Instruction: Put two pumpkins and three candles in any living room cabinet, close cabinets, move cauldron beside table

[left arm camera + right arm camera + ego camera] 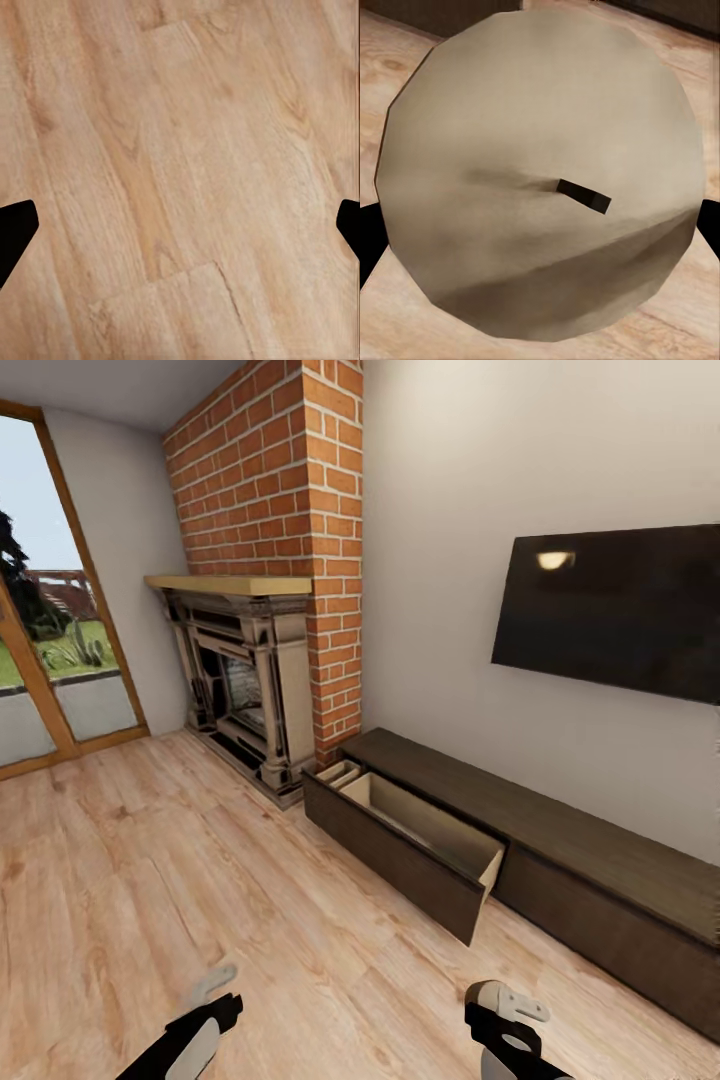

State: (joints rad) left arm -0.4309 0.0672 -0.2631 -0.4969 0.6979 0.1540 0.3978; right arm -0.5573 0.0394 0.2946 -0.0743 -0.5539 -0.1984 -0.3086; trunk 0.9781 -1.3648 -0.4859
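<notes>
A candle (540, 180) sits between my right gripper's (540, 225) fingers, seen end-on in the right wrist view: a pale beige round face with a short dark wick at its middle. My jaws are clamped on its sides, dark fingertips showing at either edge of it. I judge I hold it this way, wick toward the camera, so that I can lower it into a drawer without tipping it.

Ahead of me stands the cabinet (560, 830), a long low dark-brown unit against the wall beneath a wall-mounted television (610, 605). Its near drawer (410, 840) is pulled out, the pale wood inside showing; it looks bare in the part I can see. It stands open, I take it, to receive what I carry.

My left gripper (180, 225) hangs over the plank floor (150, 880) with its jaws spread wide and nothing between them, free for a next pick or for pushing the drawer shut.

To the left of the cabinet rises a brick chimney (290, 490) with a fireplace (240, 680), and farther left a glass door (50, 650) looks onto grass.
</notes>
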